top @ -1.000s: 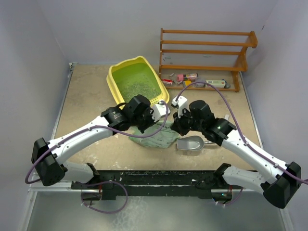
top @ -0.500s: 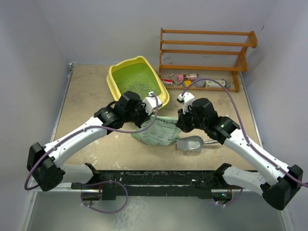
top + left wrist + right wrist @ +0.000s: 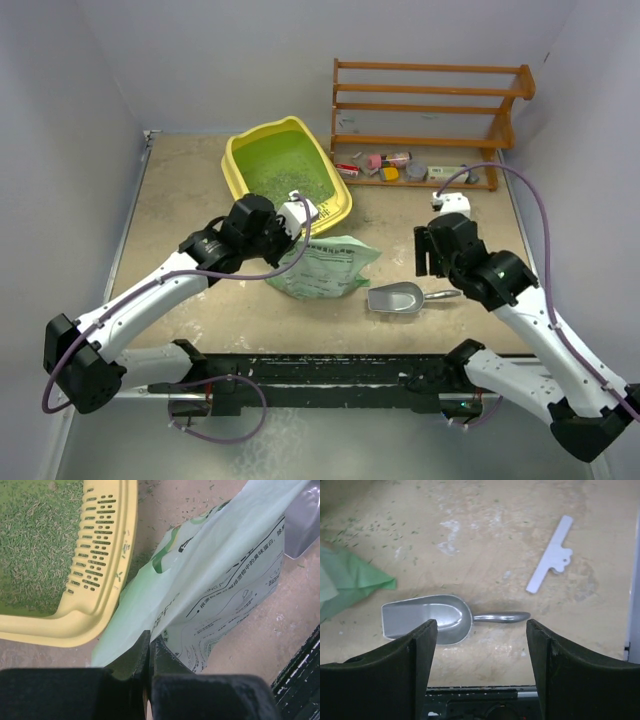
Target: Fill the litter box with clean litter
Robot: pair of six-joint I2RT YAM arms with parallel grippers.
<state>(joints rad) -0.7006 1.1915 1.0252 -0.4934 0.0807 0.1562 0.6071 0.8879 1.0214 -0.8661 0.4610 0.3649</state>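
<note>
The yellow litter box (image 3: pixel 236 168) (image 3: pixel 107 555) stands at the back centre, a layer of grey-green clean litter (image 3: pixel 290 172) (image 3: pixel 35 540) on its green floor. The pale-green litter bag (image 3: pixel 328 268) (image 3: pixel 220 575) stands upright on the table, right in front of the box's slotted rim. My left gripper (image 3: pixel 293 235) (image 3: pixel 149 641) is shut on the bag's edge, beside the box's near corner. To the right of the bag my right gripper (image 3: pixel 426 255) (image 3: pixel 481 630) hangs open and holds nothing, apart from the bag and above the table.
A grey metal scoop (image 3: pixel 396 298) (image 3: pixel 427 620) lies under the right gripper, handle pointing right. A white plastic strip (image 3: pixel 550 562) lies beyond it. A brown wooden rack (image 3: pixel 430 108) with small items (image 3: pixel 400 163) under it stands at the back right. Loose granules dot the table near the bag.
My right gripper has opened, let go of the bag and pulled away to the right. The left arm has drawn back to the left with the bag's edge; the bag still stands upright on the table.
</note>
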